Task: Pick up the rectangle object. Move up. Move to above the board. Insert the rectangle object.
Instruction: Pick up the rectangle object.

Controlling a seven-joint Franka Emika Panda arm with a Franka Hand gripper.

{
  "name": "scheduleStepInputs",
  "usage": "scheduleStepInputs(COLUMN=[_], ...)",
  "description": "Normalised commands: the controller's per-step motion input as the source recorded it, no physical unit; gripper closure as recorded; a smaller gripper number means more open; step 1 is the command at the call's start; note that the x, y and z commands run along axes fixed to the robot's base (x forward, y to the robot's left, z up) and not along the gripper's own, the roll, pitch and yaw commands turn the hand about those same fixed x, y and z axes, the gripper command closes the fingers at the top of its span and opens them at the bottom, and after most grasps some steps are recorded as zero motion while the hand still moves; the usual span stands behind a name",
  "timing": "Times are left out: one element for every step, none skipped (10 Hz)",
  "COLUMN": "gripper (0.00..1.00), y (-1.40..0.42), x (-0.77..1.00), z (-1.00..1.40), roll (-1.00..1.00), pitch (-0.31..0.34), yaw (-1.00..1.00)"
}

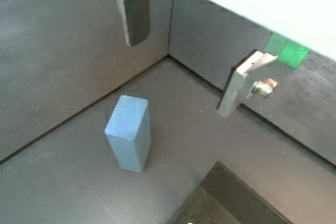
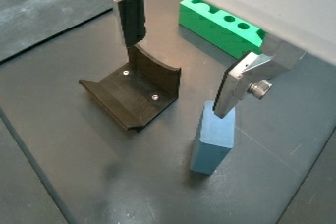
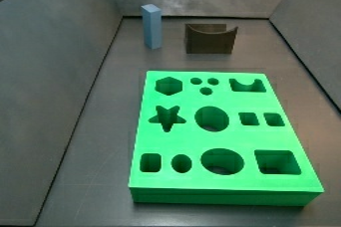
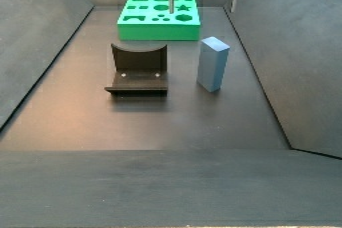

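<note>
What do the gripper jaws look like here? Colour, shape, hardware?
The gripper, above the floor near the rectangle object, has two flat silver plate fingers with dark pads. Each finger carries a round silver bolt. No cables or markings are visible.

No text, label or number is readable.

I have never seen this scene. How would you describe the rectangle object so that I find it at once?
Start from the large green board full of shaped holes, then look past its far end toward the back wall. Two pieces stand there: the rectangle object is the tall, slim, light-blue block, upright beside the low dark brown block. The open gripper hangs above, holding nothing.
</note>
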Motion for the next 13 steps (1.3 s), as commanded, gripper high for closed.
scheduleStepInputs(gripper=[0.00, 0.00, 0.00, 0.00, 0.00, 0.00, 0.00, 0.00, 0.00, 0.00, 0.00, 0.00, 0.00], y=[-0.15, -0.13, -0.09, -0.13, -0.15, -0.13, -0.11, -0.11, -0.07, -0.07, -0.05, -0.05, -0.03], x=[-0.01, -0.01, 0.00, 0.00, 0.00, 0.00, 0.00, 0.00, -0.09, -0.11, -0.07, -0.01, 0.00], z=[-0.27, -0.30, -0.19, -0.28, -0.33, -0.33, -0.32, -0.37, -0.42, -0.44, -0.43, -0.37, -0.30], roll=[0.03, 0.00, 0.00, 0.00, 0.00, 0.00, 0.00, 0.00, 0.00, 0.00, 0.00, 0.00, 0.01], pitch=[-0.049, -0.050, -0.017, -0.044, -0.069, -0.061, -0.060, -0.074, -0.079, -0.074, -0.063, -0.039, -0.011], yaw=[0.19, 0.19, 0.19, 0.20, 0.23, 0.23, 0.23, 0.24, 0.28, 0.31, 0.31, 0.34, 0.35])
